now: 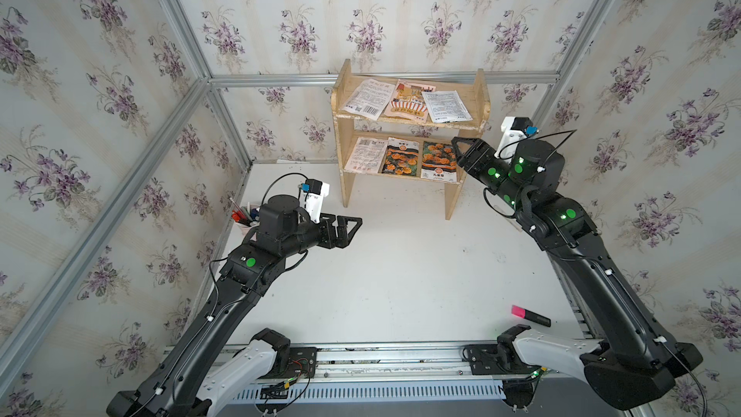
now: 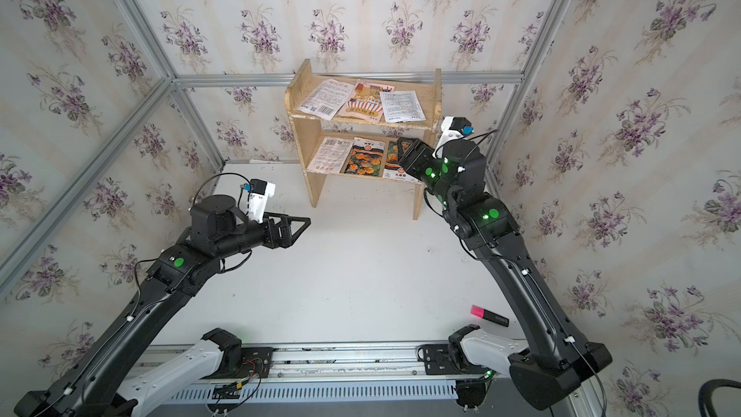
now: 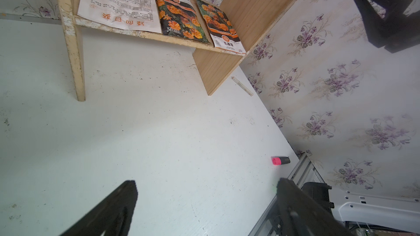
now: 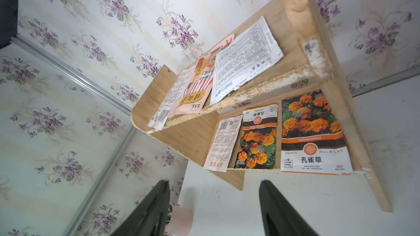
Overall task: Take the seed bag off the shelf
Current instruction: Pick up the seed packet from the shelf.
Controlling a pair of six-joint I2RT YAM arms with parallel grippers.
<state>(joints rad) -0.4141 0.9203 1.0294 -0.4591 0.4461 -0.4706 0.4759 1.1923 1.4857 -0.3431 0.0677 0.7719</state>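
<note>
Right wrist view: marigold seed bag (image 4: 311, 132) lies flat at right end of shelf (image 4: 188, 137) lower tier, btm at front edge. Likely light, thin, slippery; pinch btm edge. Both empty: right gripper (image 4: 213, 182) part-open, left gripper (image 1: 355, 226) wide open.

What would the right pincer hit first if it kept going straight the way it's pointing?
Probably the lower tier of the light wooden shelf, near the middle orange-marigold seed bag. The open right pincer is empty; depth is uncertain.
</note>
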